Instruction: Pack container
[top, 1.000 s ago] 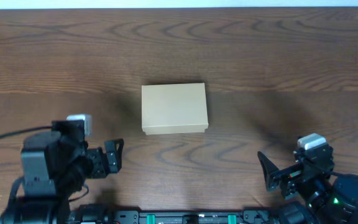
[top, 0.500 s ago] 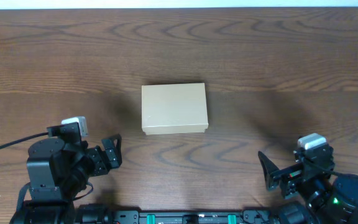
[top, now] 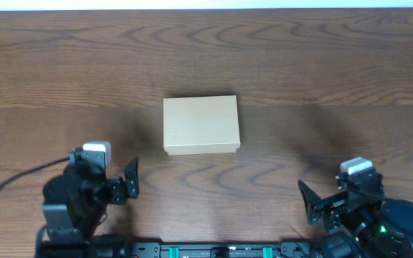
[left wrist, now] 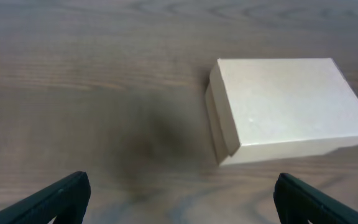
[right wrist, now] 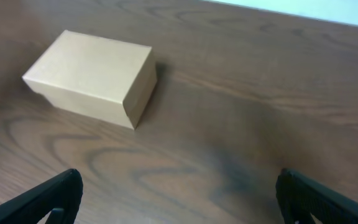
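Note:
The container (top: 201, 125) is a plain cream-coloured cardboard box with its lid shut, sitting in the middle of the wooden table. It also shows in the left wrist view (left wrist: 288, 109) and in the right wrist view (right wrist: 92, 77). My left gripper (top: 130, 179) is open and empty, near the front edge, left of and in front of the box. My right gripper (top: 308, 203) is open and empty, near the front edge at the right. Both are well apart from the box.
The dark wooden table (top: 321, 64) stretches behind and beside the box. A black rail (top: 206, 251) runs along the front edge between the two arm bases.
My left arm has drawn back toward the front edge, its gripper lower in view. My right arm has shifted slightly toward the front. The box has not moved.

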